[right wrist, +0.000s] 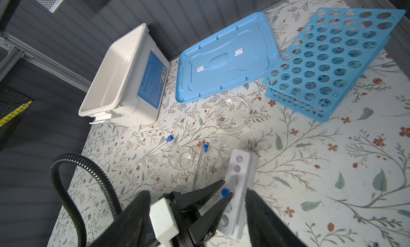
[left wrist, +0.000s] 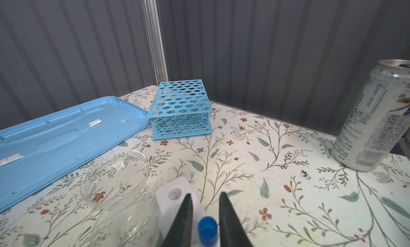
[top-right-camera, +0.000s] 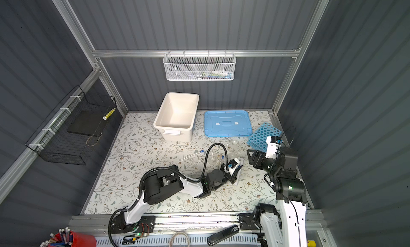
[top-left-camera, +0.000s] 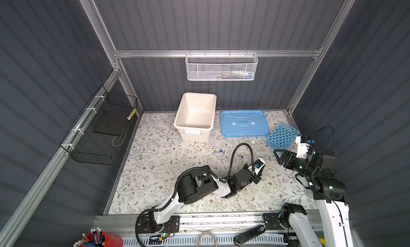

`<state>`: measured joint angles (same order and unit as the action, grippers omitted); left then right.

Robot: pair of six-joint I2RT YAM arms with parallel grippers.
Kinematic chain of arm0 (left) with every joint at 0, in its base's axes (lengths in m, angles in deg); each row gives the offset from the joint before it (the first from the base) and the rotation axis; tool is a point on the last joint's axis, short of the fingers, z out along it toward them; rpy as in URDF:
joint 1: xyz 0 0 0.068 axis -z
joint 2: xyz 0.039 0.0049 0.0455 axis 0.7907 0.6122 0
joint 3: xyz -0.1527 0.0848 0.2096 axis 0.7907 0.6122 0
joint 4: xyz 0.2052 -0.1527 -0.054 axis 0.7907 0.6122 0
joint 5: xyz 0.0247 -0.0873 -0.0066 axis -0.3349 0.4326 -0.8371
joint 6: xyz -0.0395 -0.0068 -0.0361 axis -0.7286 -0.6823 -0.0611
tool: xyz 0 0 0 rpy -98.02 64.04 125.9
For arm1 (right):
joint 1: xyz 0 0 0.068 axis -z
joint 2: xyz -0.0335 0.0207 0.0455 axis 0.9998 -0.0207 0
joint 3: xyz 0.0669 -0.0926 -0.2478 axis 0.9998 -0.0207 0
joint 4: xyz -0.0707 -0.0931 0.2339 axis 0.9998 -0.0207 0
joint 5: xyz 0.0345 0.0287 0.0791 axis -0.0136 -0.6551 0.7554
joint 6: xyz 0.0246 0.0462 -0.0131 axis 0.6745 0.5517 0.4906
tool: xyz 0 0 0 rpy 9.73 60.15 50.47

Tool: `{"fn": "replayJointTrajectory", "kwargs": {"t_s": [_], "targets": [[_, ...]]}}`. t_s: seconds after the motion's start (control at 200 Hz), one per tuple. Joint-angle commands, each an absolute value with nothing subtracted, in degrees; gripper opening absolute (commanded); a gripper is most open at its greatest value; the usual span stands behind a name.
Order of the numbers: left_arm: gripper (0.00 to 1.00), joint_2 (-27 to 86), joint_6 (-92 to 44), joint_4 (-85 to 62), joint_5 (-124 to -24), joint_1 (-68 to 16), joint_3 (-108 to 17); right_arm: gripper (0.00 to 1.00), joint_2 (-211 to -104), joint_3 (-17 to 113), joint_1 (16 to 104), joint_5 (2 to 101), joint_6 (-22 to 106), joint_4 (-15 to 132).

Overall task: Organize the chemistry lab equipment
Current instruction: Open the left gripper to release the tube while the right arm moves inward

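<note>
The left gripper has jaws slightly apart; the right gripper gapes wide, empty. A sky-blue many-holed plastic rack stands at the floral table's far right corner. Nearer, a small white tube rack holds a slim clear blue-capped test tube upright, its cap between the left jaws, slivers of gap showing.

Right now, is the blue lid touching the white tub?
Apart. The right wrist view shows a strip of floral tabletop between the white tub and blue lid; both top views agree.
</note>
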<state>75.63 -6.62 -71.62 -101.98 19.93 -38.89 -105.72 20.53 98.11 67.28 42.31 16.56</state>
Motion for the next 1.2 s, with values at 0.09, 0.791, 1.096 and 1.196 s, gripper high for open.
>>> {"fn": "replayJointTrajectory", "kwargs": {"t_s": [0.09,0.791,1.096,1.196], "targets": [[0.25,77.0,-6.6,-74.4,-103.0,20.7,-38.0,0.69,-105.1,21.7,98.5,68.2,41.8,16.3],[0.58,70.3,-4.4,-78.1,-107.8,21.1,-31.7,0.7,-106.6,20.8,98.7,67.0,43.1,16.0],[0.61,62.6,-3.3,-73.9,-110.4,22.0,-29.3,0.69,-109.8,20.9,98.7,66.2,44.9,14.6],[0.62,58.1,-3.9,-68.1,-111.7,22.3,-28.6,0.67,-111.6,21.7,98.5,66.5,45.2,13.2]]}}
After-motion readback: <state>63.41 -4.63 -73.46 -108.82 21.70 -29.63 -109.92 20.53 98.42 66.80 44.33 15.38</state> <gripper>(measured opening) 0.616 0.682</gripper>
